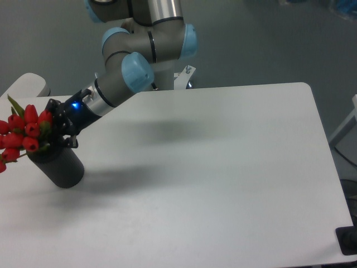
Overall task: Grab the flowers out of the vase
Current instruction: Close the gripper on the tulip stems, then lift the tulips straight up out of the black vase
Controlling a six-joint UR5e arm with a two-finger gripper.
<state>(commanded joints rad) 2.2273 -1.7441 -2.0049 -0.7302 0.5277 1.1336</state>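
At the table's left edge, the gripper (54, 129) looks pinched on the flowers (23, 131) above the vase (59, 166), so next it should lift them straight up.

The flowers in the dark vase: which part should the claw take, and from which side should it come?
Best taken at the stems just above the vase mouth, below the red buds of the flowers. Come from the right, as seen by the camera: the bunch leans left, so its stems are exposed there, and the claw already sits at that spot. The buds look easily crushed.
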